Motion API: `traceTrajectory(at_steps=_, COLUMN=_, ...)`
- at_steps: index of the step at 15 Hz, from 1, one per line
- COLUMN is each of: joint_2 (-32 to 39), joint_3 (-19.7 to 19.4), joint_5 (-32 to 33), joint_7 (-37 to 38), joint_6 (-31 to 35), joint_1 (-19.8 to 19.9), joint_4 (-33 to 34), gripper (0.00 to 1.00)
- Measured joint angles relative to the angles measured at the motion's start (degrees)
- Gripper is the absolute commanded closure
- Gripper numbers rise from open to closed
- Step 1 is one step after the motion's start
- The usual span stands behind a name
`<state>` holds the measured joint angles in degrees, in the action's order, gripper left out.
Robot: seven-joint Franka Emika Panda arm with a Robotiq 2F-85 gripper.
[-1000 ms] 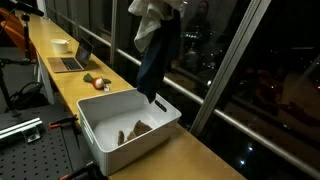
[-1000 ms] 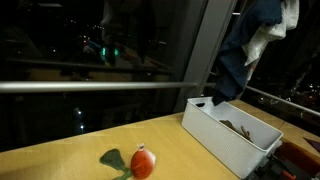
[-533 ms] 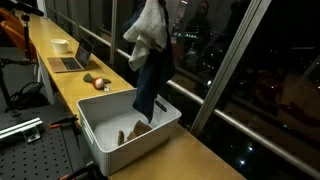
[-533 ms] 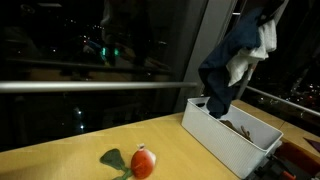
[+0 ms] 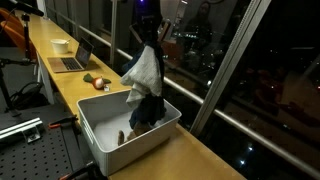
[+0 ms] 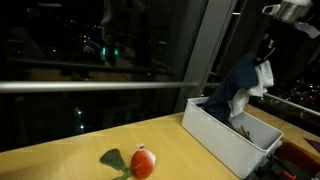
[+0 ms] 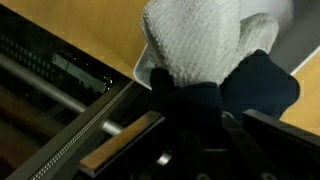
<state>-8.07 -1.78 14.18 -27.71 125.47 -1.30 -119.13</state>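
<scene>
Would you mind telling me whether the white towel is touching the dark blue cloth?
Touching. The wrist view shows the white towel bunched directly against the dark blue cloth, with no gap between them.

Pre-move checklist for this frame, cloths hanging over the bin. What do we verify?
1. Grip: end effector shut on dark cloth, with white towel bunched in beside it: ok.
2. Load above white bin in both exterior views: ok.
3. Dark cloth's lower end inside the bin walls: ok.
4. Cloth touching the bin floor: cannot tell.
5. Bare floor left beside the brown item in the bin: ok.
6. Red toy on the table, apart from the bin: ok.
</scene>
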Motion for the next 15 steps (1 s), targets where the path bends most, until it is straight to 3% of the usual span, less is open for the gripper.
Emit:
traceTrajectory(at_steps=2, joint_2=-0.74, joint_3=-0.75, joint_5=-0.28, joint_7=0.00, joint_6=2.94, joint_1=0.62, joint_4=-4.38, gripper=0.94)
traceTrajectory(at_steps=3, joint_2=-0.89, joint_3=-0.80, joint_5=-0.40, joint_7=0.01, joint_6=4.40, joint_1=0.71, joint_4=-6.37, gripper=0.56)
traceTrajectory(at_steps=5, joint_2=-0.87, joint_3=-0.74, joint_5=-0.61, joint_7=0.27, joint_6=7.37, joint_1=0.57, joint_4=-10.23, gripper=0.49)
traceTrajectory(at_steps=11, joint_2=-1.07, joint_3=-0.29, joint_5=-0.96, joint_7=0.47, joint_6=10.78, joint_1=0.31, joint_4=-14.98, gripper=0.04)
traceTrajectory(at_steps=15, joint_2=-2.12, joint_3=2.15, joint_5=-0.96, joint_7=0.73, joint_6=10.52, joint_1=-1.72, joint_4=-12.57, gripper=0.00)
